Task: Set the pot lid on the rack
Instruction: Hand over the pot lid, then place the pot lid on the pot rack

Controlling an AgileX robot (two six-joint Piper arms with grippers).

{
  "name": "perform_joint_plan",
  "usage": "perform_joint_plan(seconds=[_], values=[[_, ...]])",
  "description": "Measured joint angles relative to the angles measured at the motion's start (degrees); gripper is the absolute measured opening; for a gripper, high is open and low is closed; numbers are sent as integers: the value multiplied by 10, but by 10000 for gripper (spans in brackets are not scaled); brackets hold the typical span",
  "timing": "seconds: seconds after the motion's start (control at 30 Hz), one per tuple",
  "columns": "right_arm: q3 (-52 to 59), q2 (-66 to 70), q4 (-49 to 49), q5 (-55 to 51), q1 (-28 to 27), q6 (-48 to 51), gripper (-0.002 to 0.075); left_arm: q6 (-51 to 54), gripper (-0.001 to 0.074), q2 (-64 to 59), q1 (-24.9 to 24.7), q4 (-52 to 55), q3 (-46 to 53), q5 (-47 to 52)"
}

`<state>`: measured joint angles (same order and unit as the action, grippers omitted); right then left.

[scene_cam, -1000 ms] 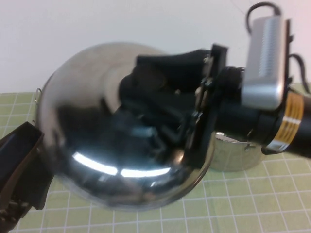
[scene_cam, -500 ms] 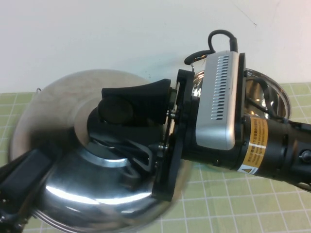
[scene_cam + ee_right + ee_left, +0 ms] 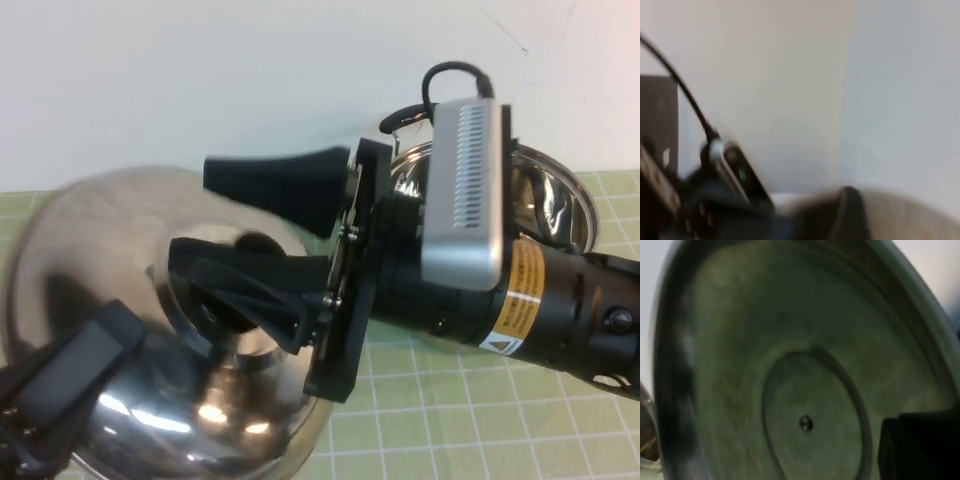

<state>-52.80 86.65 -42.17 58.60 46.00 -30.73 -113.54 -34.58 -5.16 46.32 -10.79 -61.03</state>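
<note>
At the lower left of the high view the left gripper (image 3: 60,400) sits against the near rim of the pot lid (image 3: 120,250); its fingers are pinching the rim, and the left wrist view is filled by the lid's underside (image 3: 790,365) very close to that camera. The lid fills the left half of the high view, raised and tilted, its dome facing up. Just right of it, at the frame's centre, the right gripper (image 3: 245,235) has its fingers opening to let go of the black knob (image 3: 250,245). Behind the right arm, at the upper right, stands the steel pot (image 3: 560,200) on the green gridded worktop (image 3: 450,420). The rack is not visible in any view. The step in hand looks like carrying the lid toward the rack; the next move likely calls for turning the lid on edge and lowering it between the rack's wire loops
</note>
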Motion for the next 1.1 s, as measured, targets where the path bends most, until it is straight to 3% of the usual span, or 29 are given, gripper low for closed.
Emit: perform_joint_plan(seconds=[0.13, 0.3, 0.4, 0.5, 0.6, 0.7, 0.77, 0.93, 1.1], values=[[-4, -1, 34, 18, 0, 14, 578, 41, 91, -4, 0, 18, 0, 13], [-4, -13, 117, 48, 0, 90, 608, 143, 91, -4, 0, 50, -65, 63], [-4, -36, 148, 54, 0, 130, 597, 155, 91, -4, 0, 127, -128, 141], [-4, -63, 147, 56, 0, 156, 514, 138, 91, -6, 0, 267, -196, 230], [-4, -93, 111, 27, 0, 181, 324, 85, 91, -21, 0, 391, -250, 298], [-4, -120, 56, -37, 0, 206, 122, 50, 91, -52, 0, 438, -276, 333], [-4, -135, 21, -98, 0, 208, 57, 42, 91, -85, 0, 451, -286, 336], [-4, -172, -79, -233, 0, 164, 8, 57, 91, -179, 0, 456, -301, 337], [-4, -204, -217, -309, 0, 43, 2, 79, 91, -261, 0, 456, -319, 346]])
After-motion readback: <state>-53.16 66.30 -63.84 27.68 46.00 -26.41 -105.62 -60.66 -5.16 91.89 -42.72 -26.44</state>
